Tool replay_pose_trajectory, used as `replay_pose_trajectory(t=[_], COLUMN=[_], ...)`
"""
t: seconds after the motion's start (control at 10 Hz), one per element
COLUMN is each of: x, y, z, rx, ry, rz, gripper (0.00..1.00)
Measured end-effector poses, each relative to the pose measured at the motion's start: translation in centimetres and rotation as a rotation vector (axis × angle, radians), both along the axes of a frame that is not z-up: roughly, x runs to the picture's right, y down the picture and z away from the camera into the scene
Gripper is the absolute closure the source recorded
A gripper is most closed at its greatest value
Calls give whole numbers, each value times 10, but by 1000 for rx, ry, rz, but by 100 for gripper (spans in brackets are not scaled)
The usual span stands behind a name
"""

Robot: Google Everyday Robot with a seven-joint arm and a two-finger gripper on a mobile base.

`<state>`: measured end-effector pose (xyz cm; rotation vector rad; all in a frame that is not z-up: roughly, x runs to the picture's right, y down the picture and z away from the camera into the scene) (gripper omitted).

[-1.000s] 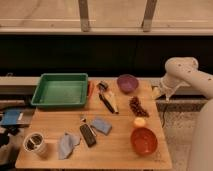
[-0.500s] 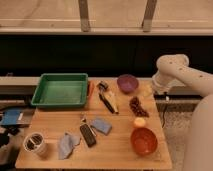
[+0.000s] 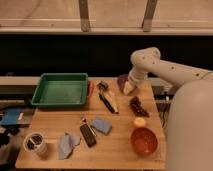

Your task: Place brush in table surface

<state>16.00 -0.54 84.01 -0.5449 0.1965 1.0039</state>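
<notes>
The brush (image 3: 106,101) lies on the table surface (image 3: 117,152) just right of the green tray. Its dark head points to the back and its black handle runs toward the front right. My white arm reaches in from the right. My gripper (image 3: 129,88) hangs over the purple bowl (image 3: 121,80) at the back of the table, a short way right of the brush and not touching it. Its jaws stand open, and I see nothing between them. The gripper hides the right part of the bowl.
A green tray (image 3: 60,90) stands at the back left. A pale yellow elongated item (image 3: 113,103) lies against the brush. Nearby are a dark red clump (image 3: 136,106), a yellow ball (image 3: 139,121), an orange bowl (image 3: 144,140), a black remote (image 3: 88,135), a blue pad (image 3: 103,125), a blue cloth (image 3: 67,144) and a tin can (image 3: 35,143).
My arm has swung left from beyond the table's right edge, and the gripper now hangs over the purple bowl. Nothing on the table has moved.
</notes>
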Motion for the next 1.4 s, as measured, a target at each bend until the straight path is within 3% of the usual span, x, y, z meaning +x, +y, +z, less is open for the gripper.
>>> replay_pose_trajectory(t=[0.2,0.7,0.9,1.3,1.4], x=[-31,-33,-34,-101,-130], y=[-5,-6,-4,-5,-2], z=[-4,-5,-5,12,21], rx=[-2,-3,-3,-16,-28], ry=[-87,-95,-93,-144,-170], rz=[-48,-51,-77,-215,-264], gripper=[36,36,36,36,36])
